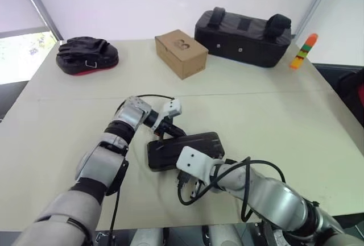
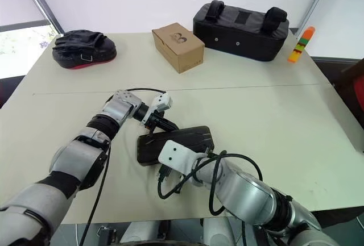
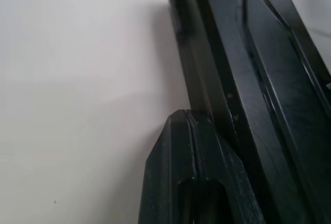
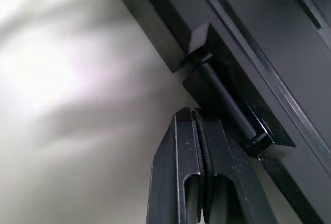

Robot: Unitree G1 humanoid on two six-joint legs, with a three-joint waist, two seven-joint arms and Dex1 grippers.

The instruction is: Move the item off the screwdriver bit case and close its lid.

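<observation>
Beige table (image 1: 273, 115), centre: case (image 1: 185, 150) lying flat, lid apparently down. Left gripper (image 1: 172, 129) at its 12 o'clock edge, right gripper (image 4: 199, 118) at its 6 o'clock latch, both pinched empty. Press evenly until latched.

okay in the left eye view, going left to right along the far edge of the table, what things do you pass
Black padded mitt with a red underside → brown cardboard box → big black padded bag with two straps → upright stack of orange, green and yellow blocks.
</observation>
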